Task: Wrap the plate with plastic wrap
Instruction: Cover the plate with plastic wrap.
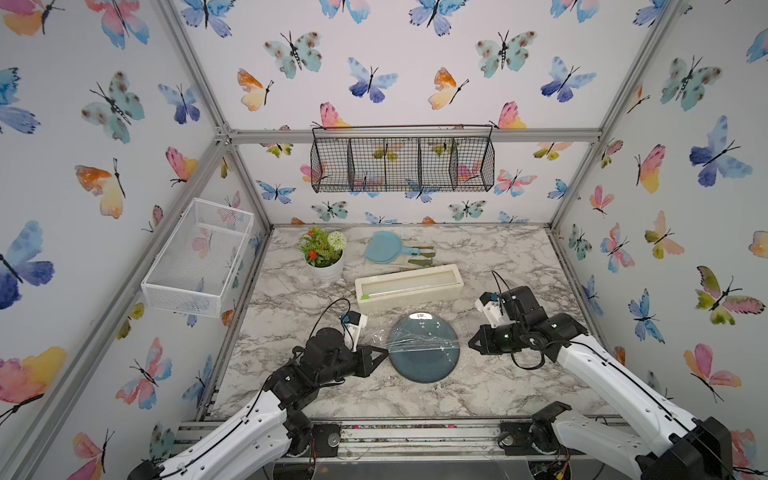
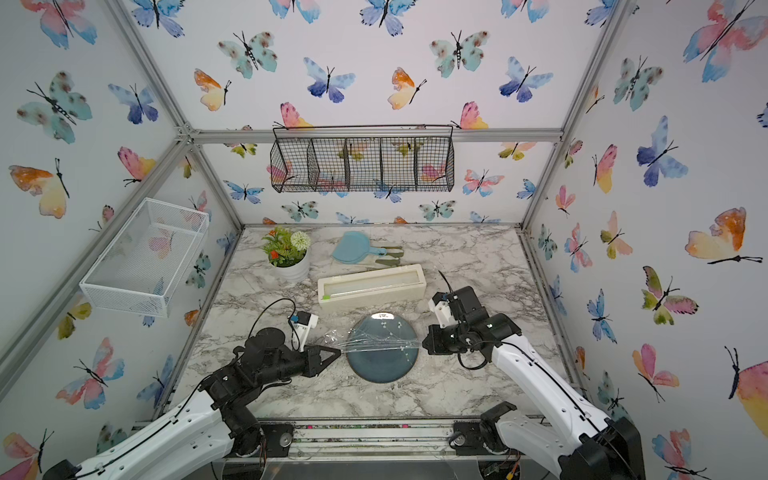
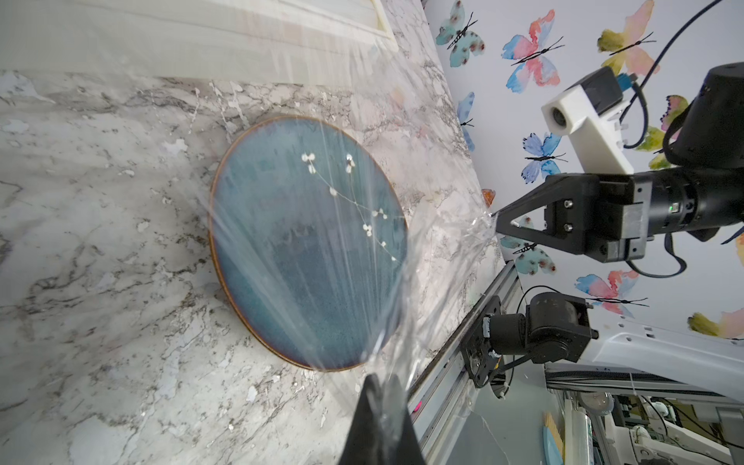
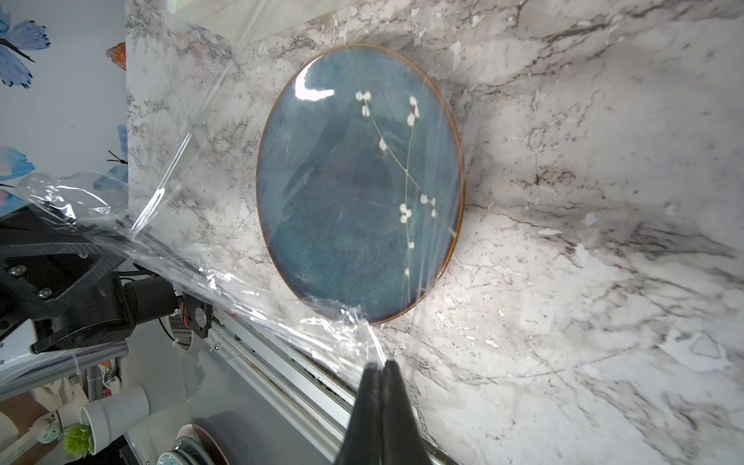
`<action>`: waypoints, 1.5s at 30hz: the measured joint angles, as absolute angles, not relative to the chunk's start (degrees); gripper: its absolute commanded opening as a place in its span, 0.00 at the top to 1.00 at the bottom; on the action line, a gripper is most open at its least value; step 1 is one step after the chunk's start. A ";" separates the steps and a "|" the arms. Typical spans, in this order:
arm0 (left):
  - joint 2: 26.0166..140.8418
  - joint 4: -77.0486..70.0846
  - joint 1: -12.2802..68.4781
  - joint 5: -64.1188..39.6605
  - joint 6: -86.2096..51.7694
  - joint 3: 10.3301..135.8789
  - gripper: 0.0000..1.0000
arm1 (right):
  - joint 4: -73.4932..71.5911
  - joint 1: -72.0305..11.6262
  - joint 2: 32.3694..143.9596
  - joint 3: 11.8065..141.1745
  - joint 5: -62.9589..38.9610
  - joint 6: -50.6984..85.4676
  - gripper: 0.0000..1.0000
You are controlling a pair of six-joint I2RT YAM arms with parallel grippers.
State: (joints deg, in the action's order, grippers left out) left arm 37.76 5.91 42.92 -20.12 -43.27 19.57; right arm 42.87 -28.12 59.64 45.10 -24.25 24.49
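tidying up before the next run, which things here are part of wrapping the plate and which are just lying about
In the job: plate, plastic wrap stretched over it, wrap box, left claw and right claw, both shut on the wrap.
Lying about: potted plant, blue paddle, black wire basket, white mesh basket.

Marble-look tabletop (image 1: 498, 386). Plate (image 1: 424, 370) sits flat on it between left claw (image 1: 386, 351) and right claw (image 1: 469, 344), near both tips. Cream dispenser box (image 1: 409, 286) lies just past the plate, farther from both claws. Beyond the box is a light-blue paddle (image 1: 384, 248) on green-tipped items (image 1: 422, 257), kind unclear. White potted plant (image 1: 326, 259) is on the left claw's side, well apart.
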 measured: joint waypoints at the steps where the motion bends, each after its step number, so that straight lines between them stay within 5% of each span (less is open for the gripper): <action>1: 37.78 5.85 43.40 -19.75 -43.55 19.07 1.00 | 42.92 -28.12 59.57 44.60 -24.40 24.56 0.98; 38: 47.09 -0.89 49.28 -14.02 -42.37 9.32 1.00 | 30.00 -38.33 68.25 30.02 -17.67 36.12 0.98; 41: 47.00 -1.06 49.54 -13.58 -42.17 9.02 0.92 | 29.04 -38.35 68.38 29.39 -17.50 36.64 0.98; 45: 48.12 -0.14 50.92 -12.12 -42.15 8.99 0.65 | 28.25 -38.33 68.93 28.97 -16.32 36.95 0.98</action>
